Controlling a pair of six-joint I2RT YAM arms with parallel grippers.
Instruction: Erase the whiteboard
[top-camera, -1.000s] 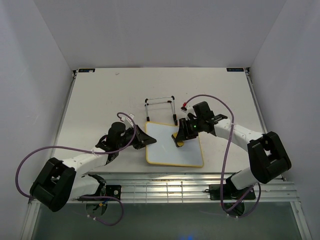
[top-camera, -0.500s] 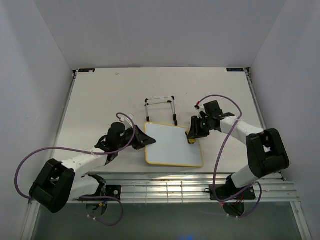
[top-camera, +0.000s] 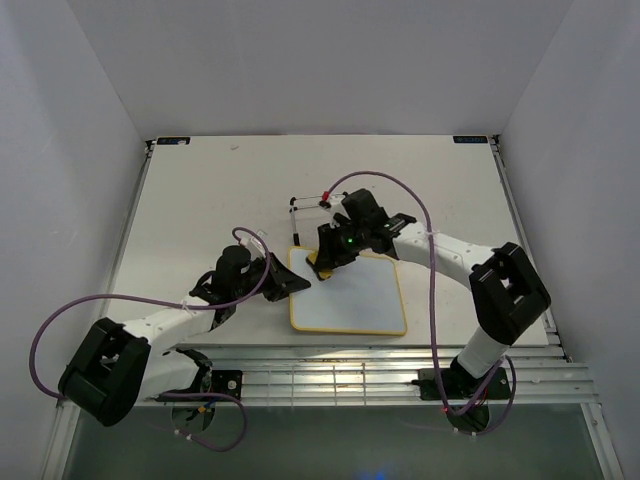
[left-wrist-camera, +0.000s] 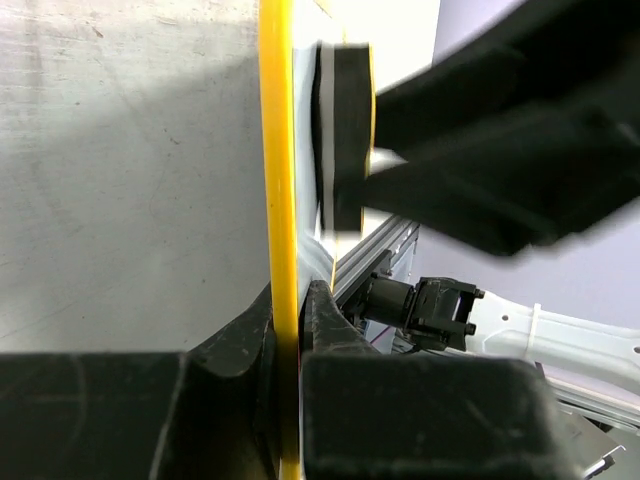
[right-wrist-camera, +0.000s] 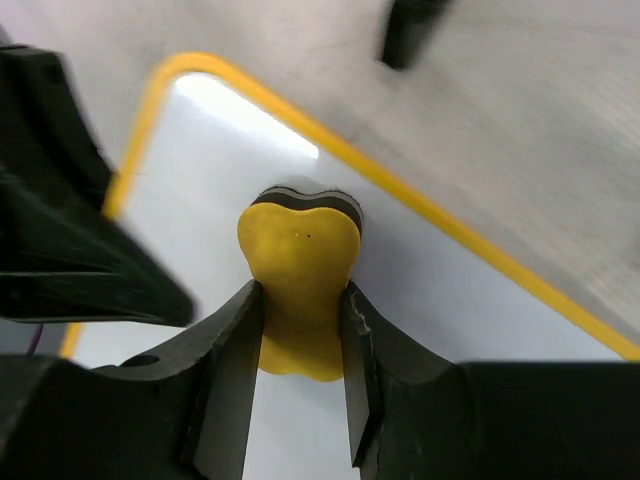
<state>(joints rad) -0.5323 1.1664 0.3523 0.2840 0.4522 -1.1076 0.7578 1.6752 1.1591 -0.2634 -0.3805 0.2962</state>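
Observation:
The whiteboard (top-camera: 350, 295), white with a thin yellow frame, is held up off the table near its front middle; its surface looks blank. My left gripper (top-camera: 293, 280) is shut on the board's left edge, the yellow frame (left-wrist-camera: 277, 200) pinched between the jaws. My right gripper (top-camera: 325, 262) is shut on the yellow eraser block (right-wrist-camera: 298, 280) and presses it onto the board's far left corner, close to the left gripper. In the left wrist view the eraser (left-wrist-camera: 345, 140) shows edge-on against the board.
A black wire stand (top-camera: 320, 212) stands just behind the board, close to the right arm. The table's metal front rail (top-camera: 380, 375) runs just below the board. White walls enclose the table.
My right gripper has swept the eraser from the board's middle to its right edge and then across to the far left corner. The left gripper and the board have stayed put.

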